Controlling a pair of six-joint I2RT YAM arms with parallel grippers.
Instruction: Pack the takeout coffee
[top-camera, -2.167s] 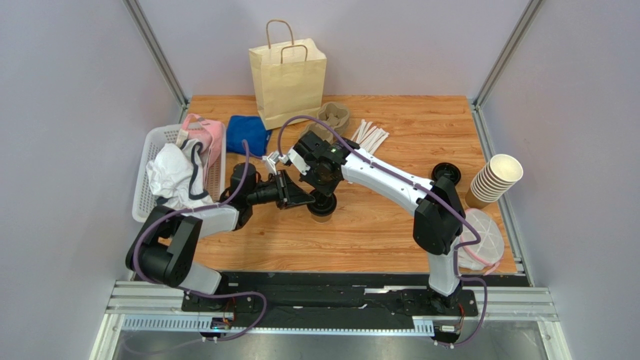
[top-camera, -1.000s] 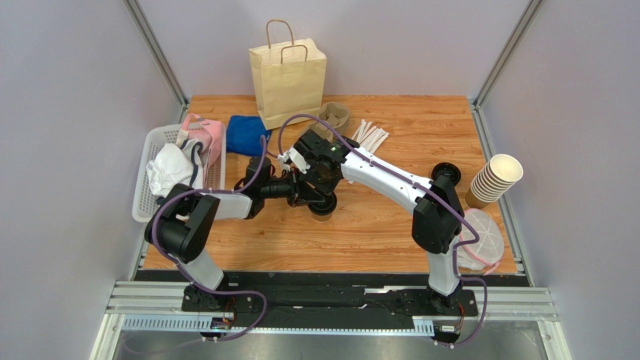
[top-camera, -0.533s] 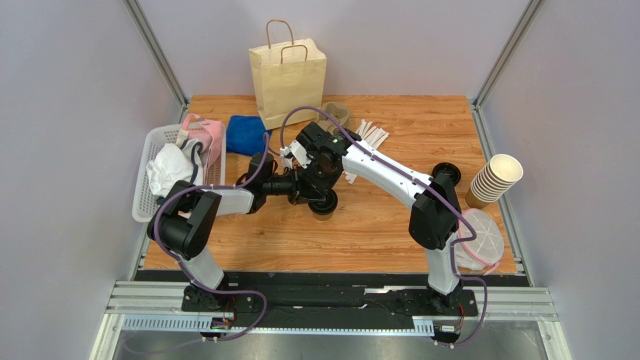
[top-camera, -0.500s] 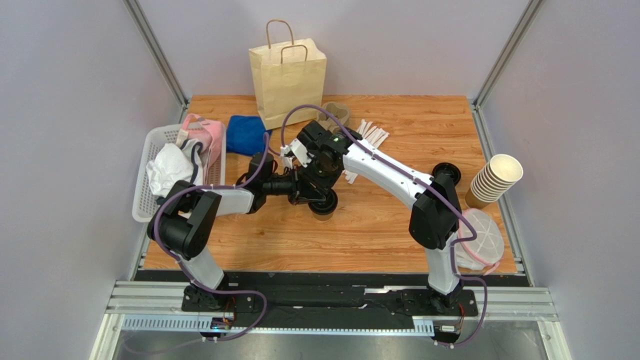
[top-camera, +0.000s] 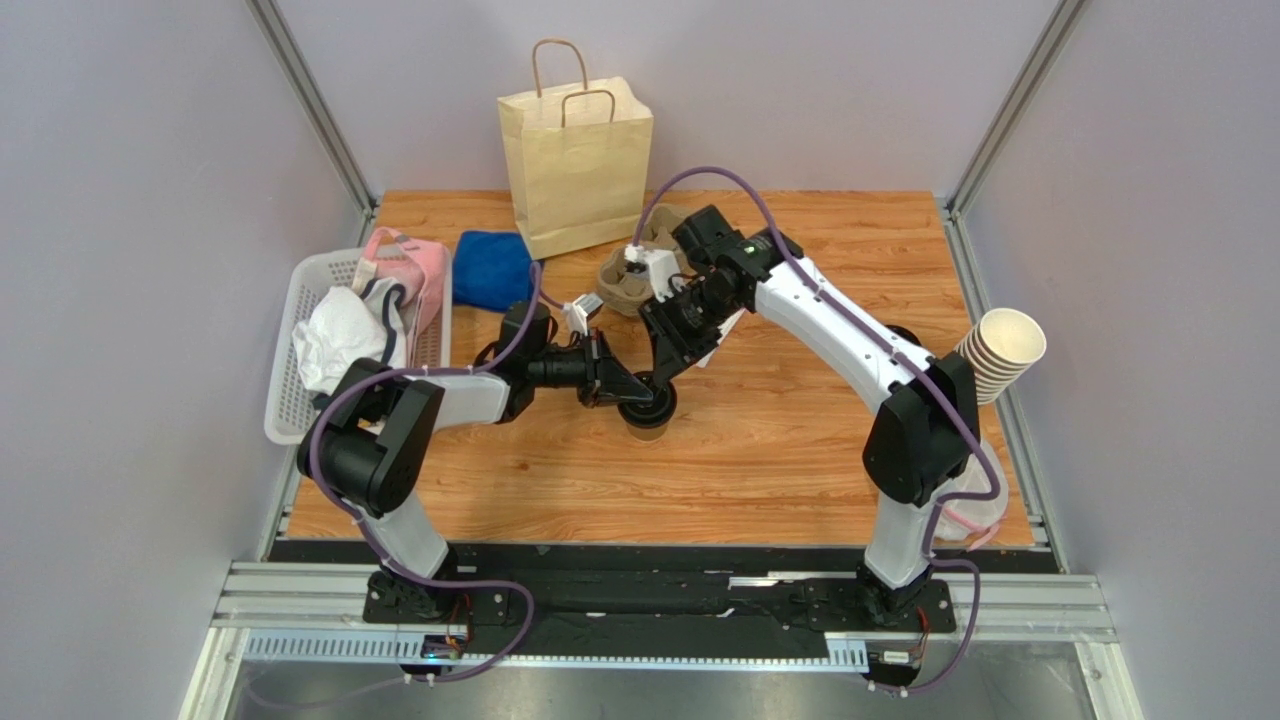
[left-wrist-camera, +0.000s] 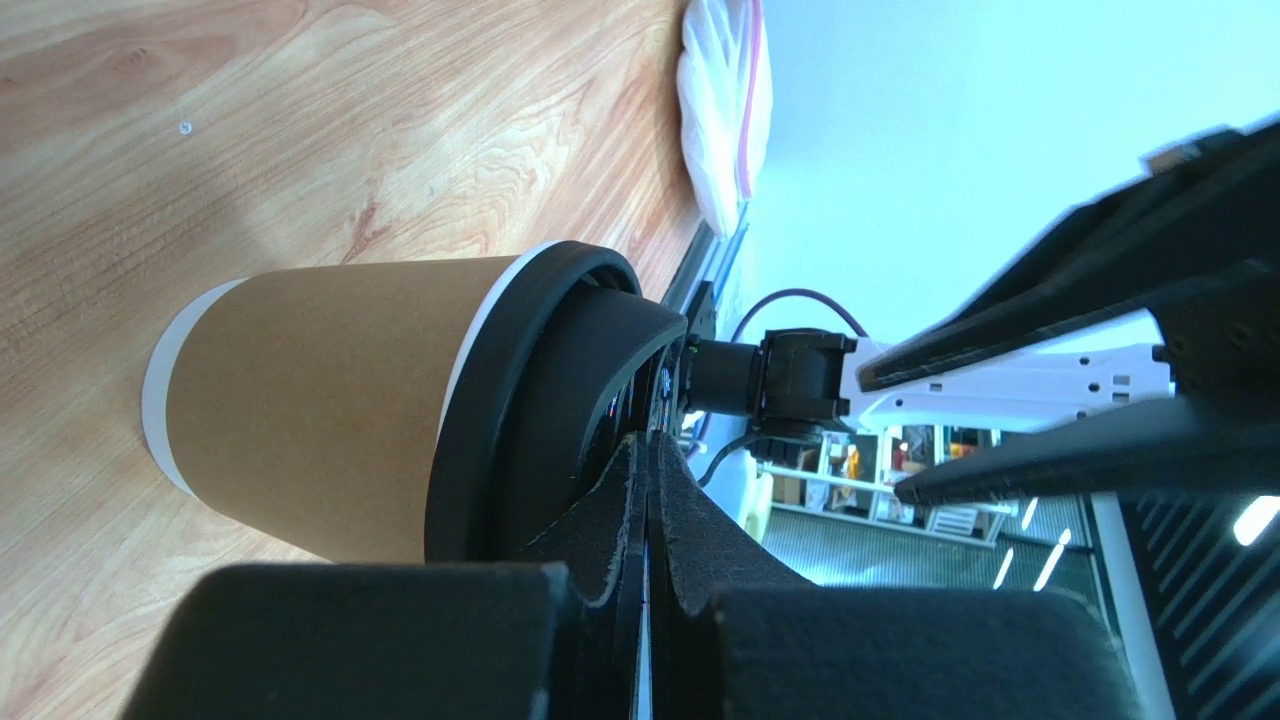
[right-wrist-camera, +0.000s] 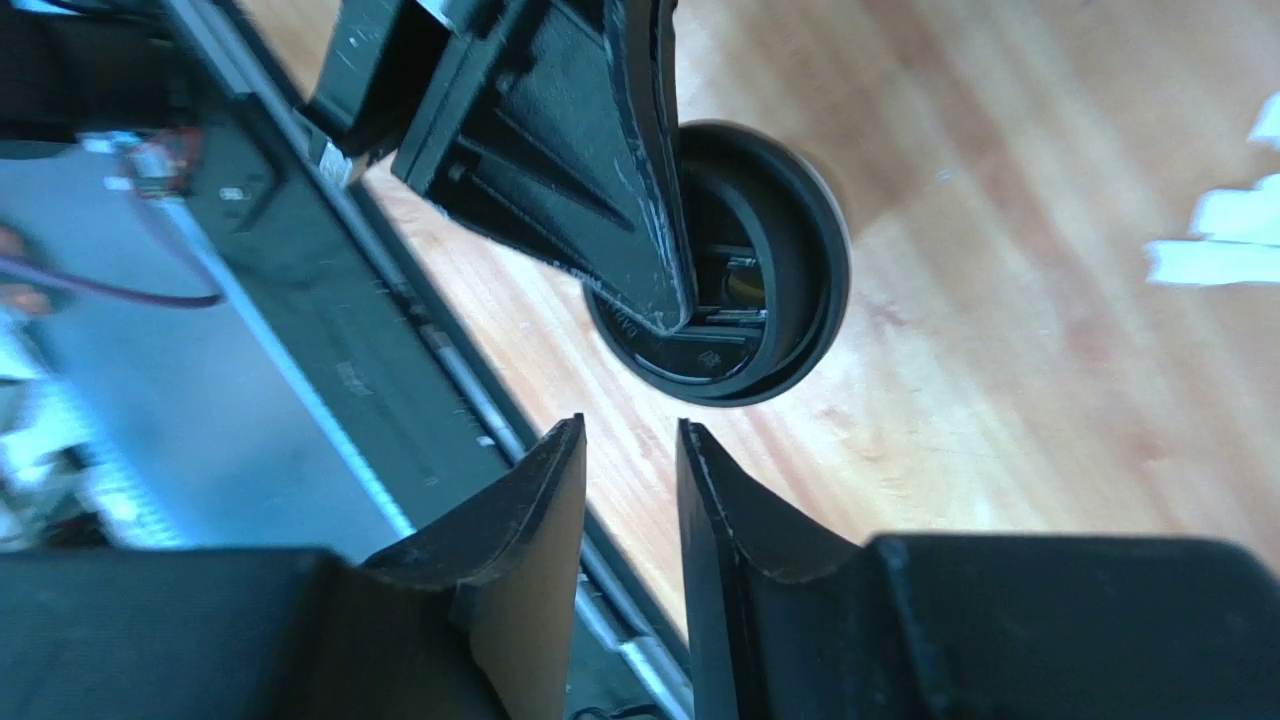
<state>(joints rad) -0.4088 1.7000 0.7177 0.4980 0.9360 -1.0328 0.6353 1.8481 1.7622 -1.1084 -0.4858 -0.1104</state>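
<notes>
So, the takeout coffee (top-camera: 651, 419) stands upright on the tabletop (top-camera: 781, 450), roughly mid-table and well apart from the paper bag (top-camera: 579, 158) at the far edge. It has a thin paper wall and a snap-on black lid (left-wrist-camera: 504, 398). My read: light if empty, top-heavy and sloshy if filled; can't tell which. The wall is soft and will crush under a hard pinch. The lid plastic looks slick and could pop off, so I wouldn't lift by the lid alone. Best hold looks like across the body just under the lid rim, where the rolled edge stiffens it, with a moderate squeeze and the cup kept vertical. The left gripper (left-wrist-camera: 649, 458) reaches in from the left with jaws fully together and tips on the lid top by its recess. Nothing shows between them, so I judge it's pressing or steadying, not gripping. The right gripper (right-wrist-camera: 628, 438) hovers above the cup, clear of it, jaws parted a little and empty. That gap looks narrower than the cup, so it would need to widen for a side grasp. The bag is tall and upright, and a careless drop-in could tip it.
</notes>
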